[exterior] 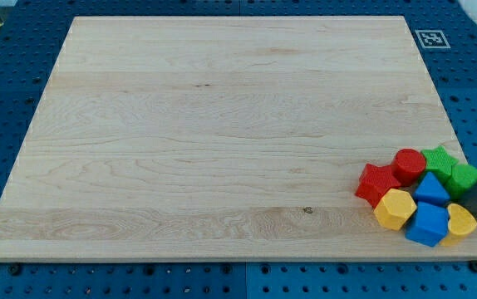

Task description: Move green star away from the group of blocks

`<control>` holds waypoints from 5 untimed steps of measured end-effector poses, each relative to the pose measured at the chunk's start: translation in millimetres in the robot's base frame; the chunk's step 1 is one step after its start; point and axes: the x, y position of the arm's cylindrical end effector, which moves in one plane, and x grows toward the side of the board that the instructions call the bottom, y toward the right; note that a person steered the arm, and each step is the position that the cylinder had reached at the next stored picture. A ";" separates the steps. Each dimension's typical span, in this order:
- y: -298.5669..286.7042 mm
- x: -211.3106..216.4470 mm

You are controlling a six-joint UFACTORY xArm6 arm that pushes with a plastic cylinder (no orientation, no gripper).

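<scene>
The green star (pixel 440 161) sits at the top of a tight group of blocks in the board's lower right corner. It touches a red cylinder (pixel 407 164) on its left and a second green block (pixel 464 177) on its right, whose shape I cannot make out. My dark rod comes in from the view's right edge. My tip (pixel 476 211) is at the right side of the group, just below the second green block and above a yellow block (pixel 460 222). It is a little below and to the right of the green star.
The group also holds a red star (pixel 376 183), a yellow hexagon (pixel 395 208), and two blue blocks (pixel 431 190) (pixel 426 225). The wooden board (pixel 222 133) lies on a blue perforated table. A black-and-white marker (pixel 430 38) is at the top right corner.
</scene>
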 end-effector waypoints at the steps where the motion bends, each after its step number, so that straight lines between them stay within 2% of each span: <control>1: -7.8 -51.3; 2: -8.6 -77.9; 3: -16.8 -73.1; 4: -16.7 -85.8; 5: -31.1 -131.3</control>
